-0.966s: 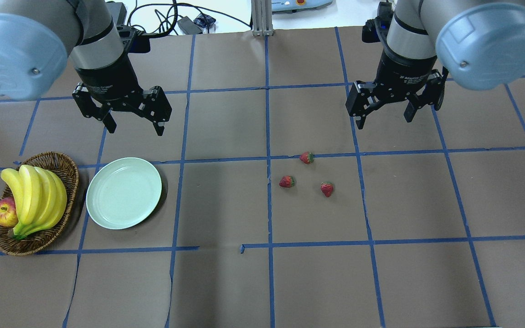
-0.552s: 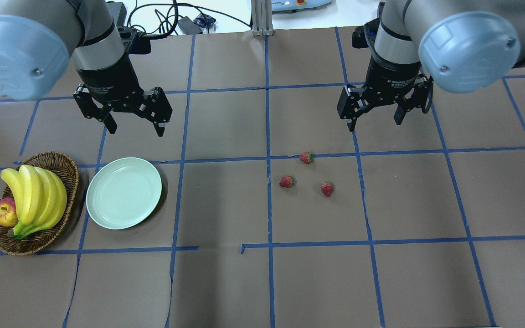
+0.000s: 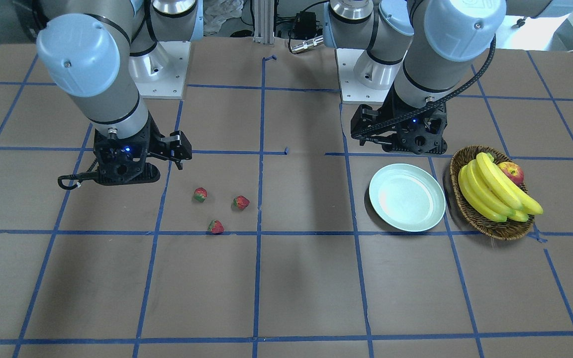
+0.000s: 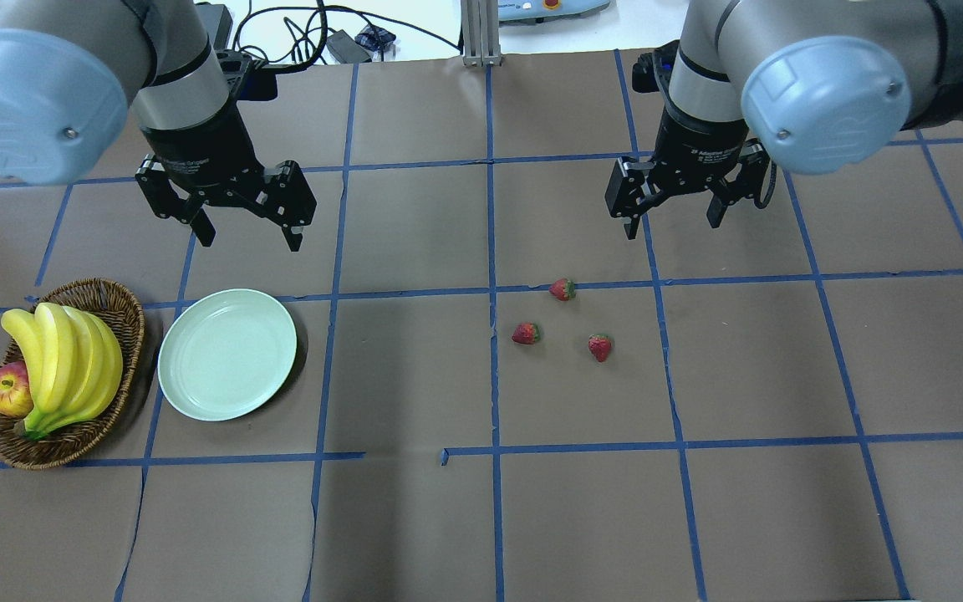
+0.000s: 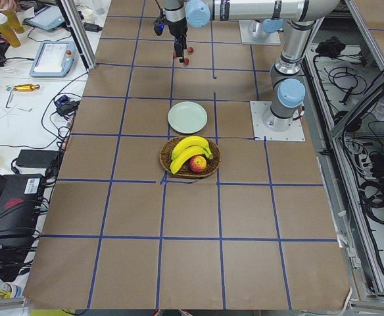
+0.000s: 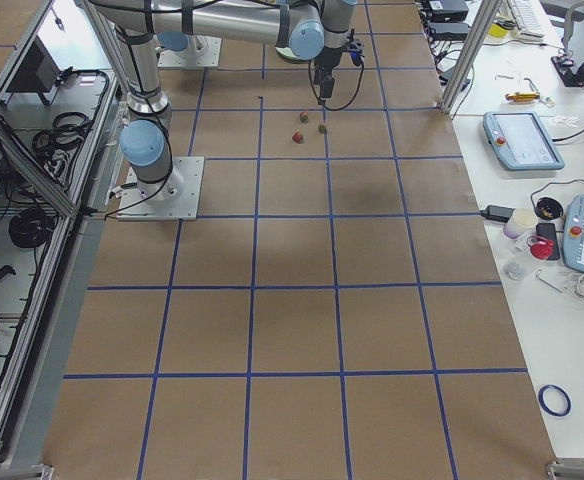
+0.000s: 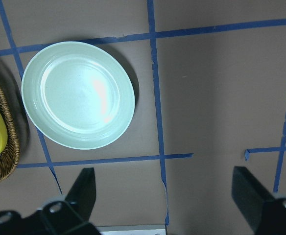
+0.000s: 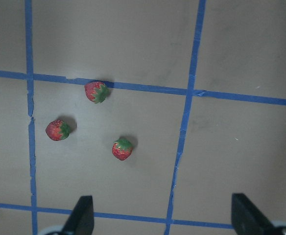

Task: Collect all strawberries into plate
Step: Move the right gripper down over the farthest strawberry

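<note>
Three strawberries (image 4: 563,289) (image 4: 525,334) (image 4: 599,347) lie loose on the brown table right of centre. The right wrist view also shows all three strawberries (image 8: 96,91) (image 8: 59,129) (image 8: 122,149). My right gripper (image 4: 672,226) hangs open above the table, beyond them and slightly to their right, holding nothing. The pale green plate (image 4: 226,354) sits at the left with nothing on it, and the left wrist view also shows the plate (image 7: 78,94). My left gripper (image 4: 249,238) hovers open just beyond the plate, with nothing between its fingers.
A wicker basket (image 4: 124,303) with a bunch of bananas (image 4: 63,368) and an apple (image 4: 7,389) stands left of the plate, almost touching it. Blue tape lines grid the table. Cables and a metal post lie past the far edge.
My right gripper has shifted left, closer to a spot above the strawberries, still open. The left gripper, strawberries and plate have stayed put.
</note>
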Controlling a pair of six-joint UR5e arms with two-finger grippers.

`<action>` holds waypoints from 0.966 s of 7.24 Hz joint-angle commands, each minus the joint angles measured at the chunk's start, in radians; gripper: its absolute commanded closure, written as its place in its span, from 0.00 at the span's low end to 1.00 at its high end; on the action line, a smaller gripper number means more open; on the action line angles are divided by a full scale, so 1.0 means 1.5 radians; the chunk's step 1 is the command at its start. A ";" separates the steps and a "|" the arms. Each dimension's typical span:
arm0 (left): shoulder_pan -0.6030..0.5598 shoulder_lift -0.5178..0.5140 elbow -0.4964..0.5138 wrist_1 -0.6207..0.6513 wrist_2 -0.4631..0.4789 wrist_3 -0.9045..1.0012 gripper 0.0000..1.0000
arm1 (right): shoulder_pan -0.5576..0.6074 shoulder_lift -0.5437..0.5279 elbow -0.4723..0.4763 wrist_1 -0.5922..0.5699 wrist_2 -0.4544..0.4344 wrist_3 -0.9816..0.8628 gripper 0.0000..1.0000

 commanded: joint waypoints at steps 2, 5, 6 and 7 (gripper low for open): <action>0.000 -0.001 -0.002 0.005 -0.001 0.000 0.00 | 0.036 0.069 0.051 -0.154 0.024 0.032 0.00; 0.000 -0.001 -0.015 0.014 -0.003 0.001 0.00 | 0.063 0.136 0.058 -0.195 0.023 0.031 0.04; -0.001 -0.001 -0.016 0.014 -0.005 0.000 0.00 | 0.069 0.154 0.059 -0.208 0.025 0.032 0.06; 0.000 -0.001 -0.016 0.014 -0.006 0.001 0.00 | 0.070 0.167 0.061 -0.209 0.025 0.032 0.12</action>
